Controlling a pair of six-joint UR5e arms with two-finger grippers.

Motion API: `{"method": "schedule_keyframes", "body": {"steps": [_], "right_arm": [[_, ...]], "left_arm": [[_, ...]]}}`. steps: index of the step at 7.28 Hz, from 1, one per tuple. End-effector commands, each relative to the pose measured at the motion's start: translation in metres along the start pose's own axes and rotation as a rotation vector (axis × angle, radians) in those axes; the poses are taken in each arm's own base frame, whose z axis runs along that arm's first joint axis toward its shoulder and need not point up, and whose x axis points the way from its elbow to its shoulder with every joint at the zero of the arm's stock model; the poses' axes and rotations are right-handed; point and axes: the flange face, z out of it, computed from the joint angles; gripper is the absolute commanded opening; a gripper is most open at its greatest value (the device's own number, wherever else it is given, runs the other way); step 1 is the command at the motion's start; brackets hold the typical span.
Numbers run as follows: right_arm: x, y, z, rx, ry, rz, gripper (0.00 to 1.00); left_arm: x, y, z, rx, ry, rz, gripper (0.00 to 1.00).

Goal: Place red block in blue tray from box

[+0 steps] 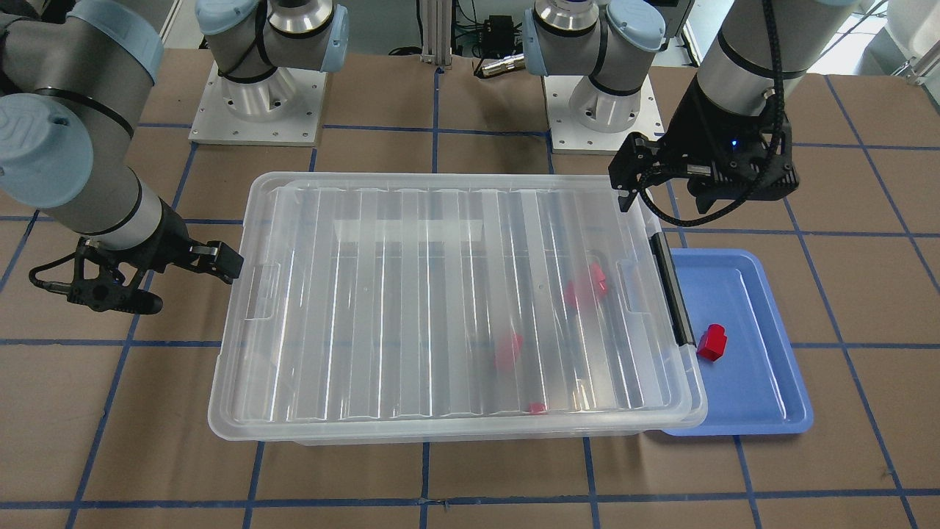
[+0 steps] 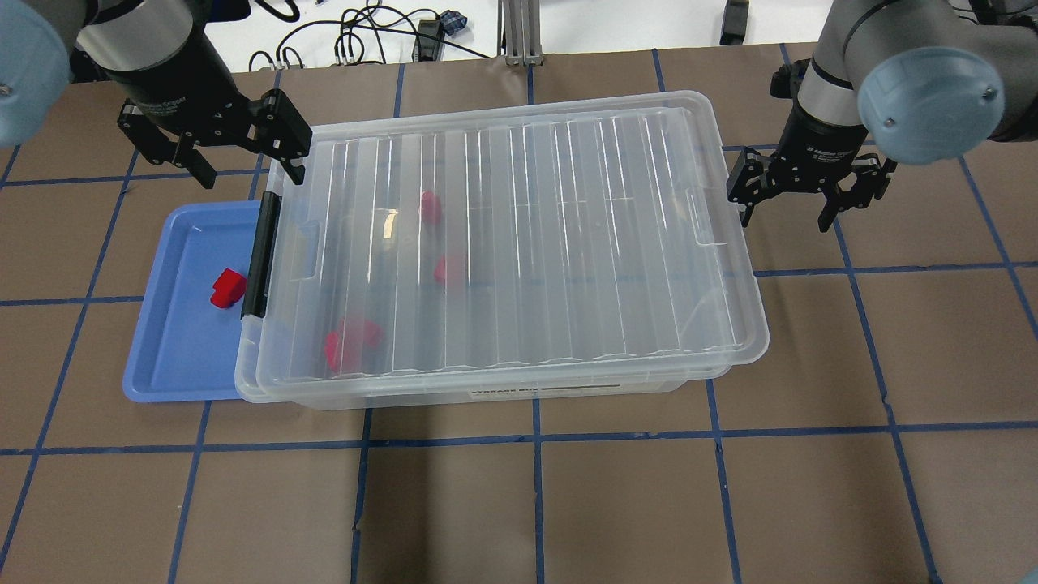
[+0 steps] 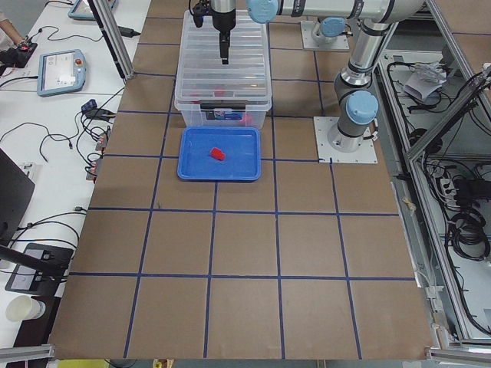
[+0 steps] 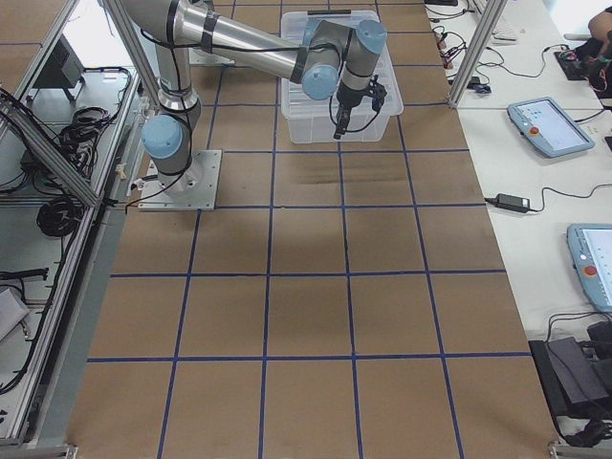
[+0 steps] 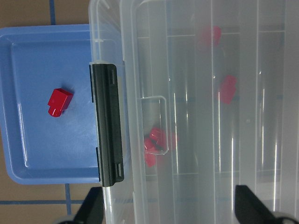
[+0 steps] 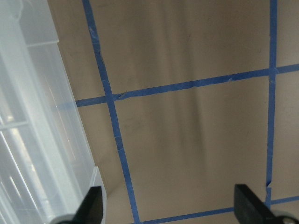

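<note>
One red block point(image 2: 228, 288) lies in the blue tray point(image 2: 174, 345), also seen in the front view point(image 1: 711, 342) and the left wrist view point(image 5: 59, 102). The clear box point(image 2: 568, 243) stands beside the tray with its ribbed lid on and its black latch bar point(image 2: 258, 255) at the tray end. Several more red blocks point(image 2: 350, 341) show blurred through the lid. My left gripper point(image 2: 247, 170) is open and empty, above the box's latch-end corner. My right gripper point(image 2: 785, 217) is open and empty, just off the box's opposite end.
The blue tray's near edge tucks under the box rim point(image 1: 683, 419). Brown table paper with blue tape grid lines point(image 2: 535, 438) surrounds the box. Both arm bases point(image 1: 257, 103) stand behind the box. Cables lie beyond the table's far edge point(image 2: 365, 40).
</note>
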Motion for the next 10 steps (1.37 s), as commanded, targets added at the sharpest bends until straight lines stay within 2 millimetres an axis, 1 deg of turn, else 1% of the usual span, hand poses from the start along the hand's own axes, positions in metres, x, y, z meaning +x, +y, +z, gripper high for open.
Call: {"method": "schedule_keyframes", "body": {"steps": [1, 2, 3, 4, 5, 6, 7, 8, 9, 10], "right_arm": [[-0.005, 0.002, 0.0, 0.0, 0.0, 0.001, 1.0], [-0.005, 0.002, -0.001, 0.001, 0.0, -0.001, 1.0], [-0.003, 0.002, -0.018, 0.036, 0.004, 0.002, 1.0], [0.002, 0.026, -0.067, 0.136, -0.001, 0.01, 1.0], [0.005, 0.053, -0.101, 0.219, 0.001, 0.013, 1.0], [0.004, 0.067, -0.11, 0.229, -0.007, 0.014, 1.0], [0.003, 0.091, -0.116, 0.173, -0.007, 0.009, 1.0], [0.0, 0.102, -0.122, 0.163, -0.007, 0.003, 1.0], [-0.016, 0.107, -0.12, 0.16, -0.004, -0.032, 1.0], [-0.022, 0.112, -0.121, 0.162, 0.0, -0.049, 1.0]], "left_arm": [[0.004, -0.002, 0.002, -0.007, -0.003, 0.01, 1.0], [0.006, -0.001, 0.003, -0.01, -0.004, 0.007, 1.0], [0.006, 0.008, -0.003, 0.0, -0.008, 0.013, 1.0], [0.006, 0.009, -0.004, 0.002, -0.008, 0.008, 1.0], [0.006, 0.01, -0.005, 0.003, -0.008, 0.008, 1.0], [0.006, 0.01, -0.006, 0.005, -0.008, 0.01, 1.0], [0.006, 0.01, -0.006, 0.005, -0.008, 0.01, 1.0], [0.006, 0.01, -0.006, 0.006, -0.008, 0.01, 1.0], [0.006, 0.012, -0.006, 0.007, -0.008, 0.01, 1.0], [0.006, 0.012, -0.006, 0.007, -0.008, 0.01, 1.0]]}}
